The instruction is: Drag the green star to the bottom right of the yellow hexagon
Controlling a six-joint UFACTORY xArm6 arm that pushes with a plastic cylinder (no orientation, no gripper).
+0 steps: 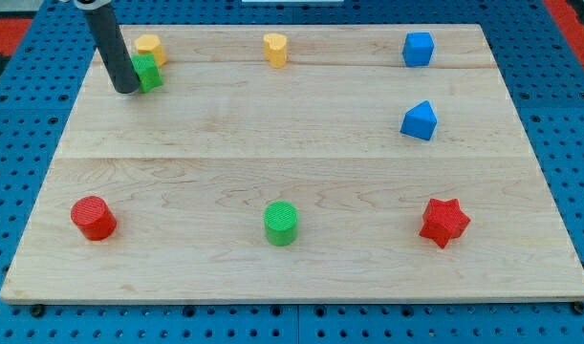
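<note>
The green star lies near the view's top left, partly hidden by my rod. The yellow hexagon sits just above it, touching or nearly touching. My tip rests on the board against the green star's left side, slightly below it. A second yellow block, shape unclear, sits at the top centre.
A blue cube sits at the top right, with a blue angular block below it. A red cylinder, a green cylinder and a red star line the bottom. The wooden board has an edge close to the top-left blocks.
</note>
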